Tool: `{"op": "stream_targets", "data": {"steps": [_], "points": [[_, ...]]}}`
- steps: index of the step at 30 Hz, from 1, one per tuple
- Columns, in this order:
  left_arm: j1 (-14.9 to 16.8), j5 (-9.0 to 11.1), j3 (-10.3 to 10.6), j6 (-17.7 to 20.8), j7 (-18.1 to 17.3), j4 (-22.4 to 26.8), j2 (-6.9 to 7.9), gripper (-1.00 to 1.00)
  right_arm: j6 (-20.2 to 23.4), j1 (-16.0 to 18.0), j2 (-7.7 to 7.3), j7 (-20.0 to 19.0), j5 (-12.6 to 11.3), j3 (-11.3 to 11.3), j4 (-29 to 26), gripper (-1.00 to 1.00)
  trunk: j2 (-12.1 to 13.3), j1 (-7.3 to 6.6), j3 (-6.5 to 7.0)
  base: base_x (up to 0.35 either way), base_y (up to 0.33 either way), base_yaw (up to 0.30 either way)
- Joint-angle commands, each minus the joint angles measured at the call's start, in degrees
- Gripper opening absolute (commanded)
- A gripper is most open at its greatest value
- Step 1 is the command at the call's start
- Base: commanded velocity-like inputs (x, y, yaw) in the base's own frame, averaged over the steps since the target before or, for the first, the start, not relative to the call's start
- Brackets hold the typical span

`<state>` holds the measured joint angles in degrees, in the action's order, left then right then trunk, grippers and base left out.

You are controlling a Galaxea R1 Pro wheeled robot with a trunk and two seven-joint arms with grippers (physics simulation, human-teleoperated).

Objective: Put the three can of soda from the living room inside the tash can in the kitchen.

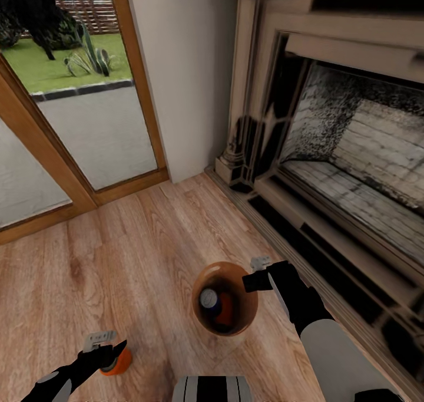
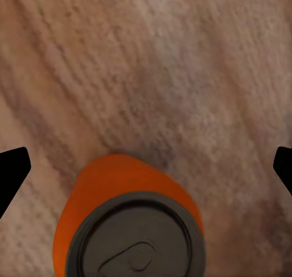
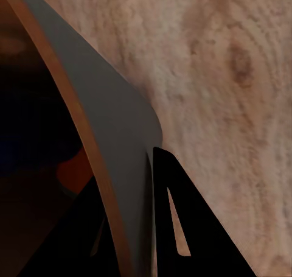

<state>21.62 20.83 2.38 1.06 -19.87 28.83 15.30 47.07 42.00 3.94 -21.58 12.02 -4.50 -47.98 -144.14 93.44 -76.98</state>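
The tash can stands on the reddish wood floor, showing its glossy brown inside. Inside it lie a dark blue can of soda with a grey top and an orange one. My right gripper is shut on the bin's rim, and in the right wrist view the grey wall runs between its fingers. Another orange can of soda stands upright at the lower left. My left gripper hovers open over it. In the left wrist view its dark fingertips spread wide on either side of the can.
An ornate beige fireplace with a raised hearth edge runs along the right. A wood-framed glass door to a garden fills the back left, beside a white wall corner. Open wood floor lies between them.
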Motion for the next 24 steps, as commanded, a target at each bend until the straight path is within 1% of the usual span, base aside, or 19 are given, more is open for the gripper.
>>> {"op": "stream_targets", "data": {"steps": [1,12,24], "points": [[0.0,0.0,0.0,0.0,0.0,0.0,0.00,1.00,0.3,0.0,0.01,-0.3,-1.2,0.0,0.0,-1.00,0.0,0.02,-0.22,0.002,0.000,0.000],[0.0,0.0,0.0,-0.1,0.0,0.1,0.08,1.00,0.3,0.0,0.09,-0.1,-1.2,0.0,0.0,-1.00,-0.2,0.30,-2.66,0.000,0.000,0.000],[0.0,0.0,0.0,-0.1,0.0,0.1,0.01,1.00,0.3,-0.2,0.18,0.0,-1.2,-0.1,0.0,-1.00,-0.2,0.30,-2.66,-0.001,0.000,0.000]]}}
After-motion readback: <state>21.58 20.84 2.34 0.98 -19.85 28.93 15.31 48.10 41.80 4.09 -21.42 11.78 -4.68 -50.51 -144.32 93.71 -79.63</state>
